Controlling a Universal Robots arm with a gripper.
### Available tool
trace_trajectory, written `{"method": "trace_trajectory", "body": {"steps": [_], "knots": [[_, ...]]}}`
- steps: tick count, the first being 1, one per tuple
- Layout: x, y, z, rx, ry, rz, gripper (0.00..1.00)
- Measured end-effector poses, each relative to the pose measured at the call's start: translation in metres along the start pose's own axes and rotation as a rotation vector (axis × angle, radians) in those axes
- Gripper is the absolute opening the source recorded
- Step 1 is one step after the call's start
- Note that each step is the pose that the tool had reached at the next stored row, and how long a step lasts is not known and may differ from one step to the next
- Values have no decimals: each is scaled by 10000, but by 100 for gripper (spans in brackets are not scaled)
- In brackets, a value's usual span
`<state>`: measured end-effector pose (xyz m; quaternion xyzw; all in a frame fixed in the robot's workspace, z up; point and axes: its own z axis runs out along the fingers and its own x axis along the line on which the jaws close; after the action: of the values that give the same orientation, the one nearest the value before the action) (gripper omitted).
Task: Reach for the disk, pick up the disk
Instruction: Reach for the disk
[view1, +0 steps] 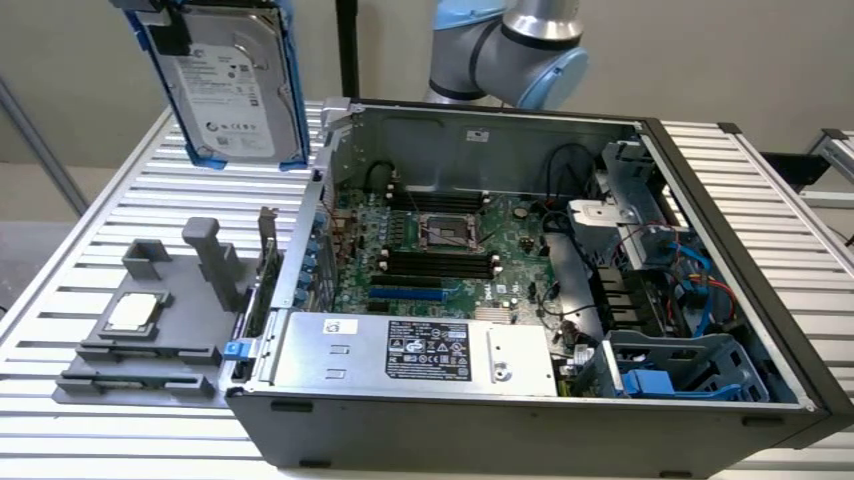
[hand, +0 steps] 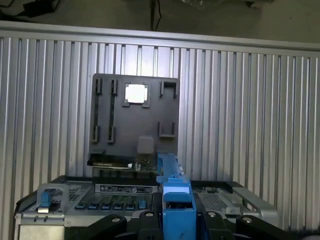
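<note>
The disk, a silver hard drive with a white printed label inside a bright blue plastic bracket, hangs in the air at about ten o'clock in the exterior view, clear of the ribbed aluminium table and just beside the upper corner of the open computer case. The gripper pinches the drive from above; in the wrist view its dark fingers press against both sides of the blue bracket edge, the disk seen end-on. Below the raised drive, at about eight o'clock, a grey fixture tray rests on the table with a small square silver chip lying in it. Inside the case the motherboard is exposed, and the silver power supply with its black label sits along the near side at about six o'clock. The robot arm stands behind the case at twelve o'clock.
</note>
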<state>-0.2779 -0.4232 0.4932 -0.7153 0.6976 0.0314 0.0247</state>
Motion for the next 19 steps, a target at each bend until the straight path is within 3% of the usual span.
{"method": "trace_trajectory", "body": {"steps": [4,7,19], "knots": [[52,-181,-7,3,-100,-1,33],[94,-316,-12,4,-140,0,33],[342,-834,-35,4,-146,-1,33]]}}
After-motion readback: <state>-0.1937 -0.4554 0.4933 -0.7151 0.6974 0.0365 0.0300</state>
